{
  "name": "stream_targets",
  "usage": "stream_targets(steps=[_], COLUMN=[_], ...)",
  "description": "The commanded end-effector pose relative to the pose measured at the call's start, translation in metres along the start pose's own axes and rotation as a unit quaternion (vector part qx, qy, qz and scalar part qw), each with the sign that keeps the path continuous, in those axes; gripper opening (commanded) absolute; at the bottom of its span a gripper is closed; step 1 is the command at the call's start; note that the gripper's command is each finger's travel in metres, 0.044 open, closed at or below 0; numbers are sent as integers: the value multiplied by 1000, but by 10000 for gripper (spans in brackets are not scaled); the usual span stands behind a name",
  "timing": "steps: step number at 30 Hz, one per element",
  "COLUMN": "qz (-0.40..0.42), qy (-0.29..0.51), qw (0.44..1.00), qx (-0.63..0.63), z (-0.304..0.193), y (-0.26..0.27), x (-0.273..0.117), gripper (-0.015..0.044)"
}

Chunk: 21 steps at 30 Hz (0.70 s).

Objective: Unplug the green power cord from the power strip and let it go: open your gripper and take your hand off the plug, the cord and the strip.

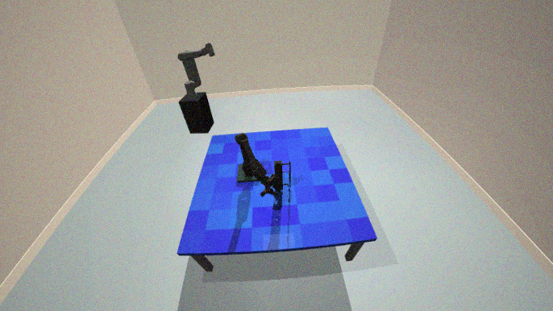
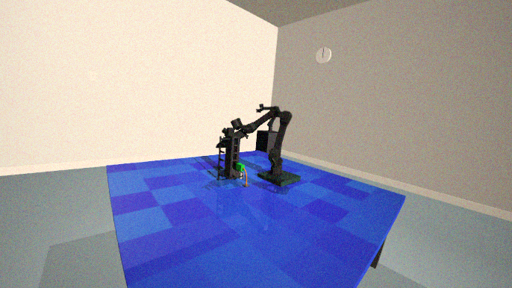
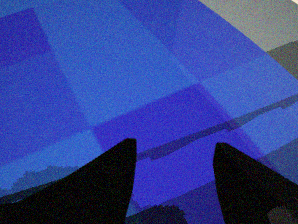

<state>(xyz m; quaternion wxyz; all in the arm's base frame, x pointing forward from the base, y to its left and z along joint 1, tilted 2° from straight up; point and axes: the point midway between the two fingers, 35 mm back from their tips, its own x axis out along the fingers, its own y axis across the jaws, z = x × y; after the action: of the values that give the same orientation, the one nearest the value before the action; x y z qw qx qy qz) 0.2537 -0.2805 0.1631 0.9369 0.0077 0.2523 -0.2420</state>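
The green plug (image 2: 240, 166) is low against the side of a tall dark upright block (image 1: 278, 169) (image 2: 230, 160). I cannot tell how far in it sits. An orange cord (image 2: 246, 178) hangs from it to the table. A small pale part (image 2: 241, 174) shows just under the plug; I cannot make out the power strip clearly. My gripper (image 1: 277, 192) (image 2: 222, 138) (image 3: 175, 150) is partly open and empty, high by the block's upper part, well above the plug. The wrist view shows only table between the fingertips; plug and cord are out of it.
A thin ladder-like frame (image 1: 289, 173) (image 2: 220, 160) stands beside the block, on the side away from my base (image 2: 287, 178). The blue patchwork table (image 1: 322, 213) (image 2: 186, 242) carries these. A black pedestal (image 1: 196, 114) with a second arm (image 1: 191, 70) stands beyond the table.
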Motion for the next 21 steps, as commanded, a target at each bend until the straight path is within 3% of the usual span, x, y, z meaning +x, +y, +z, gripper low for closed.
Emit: stream_targets(steps=[1,14,21], qz=[-14,-41,16], qy=[-20,-98,-121], qw=[999,975,973], qx=[-45,-197,-195], z=[30,131,170], y=[4,49,100], x=[1,-5,-25], gripper=[160,160,160])
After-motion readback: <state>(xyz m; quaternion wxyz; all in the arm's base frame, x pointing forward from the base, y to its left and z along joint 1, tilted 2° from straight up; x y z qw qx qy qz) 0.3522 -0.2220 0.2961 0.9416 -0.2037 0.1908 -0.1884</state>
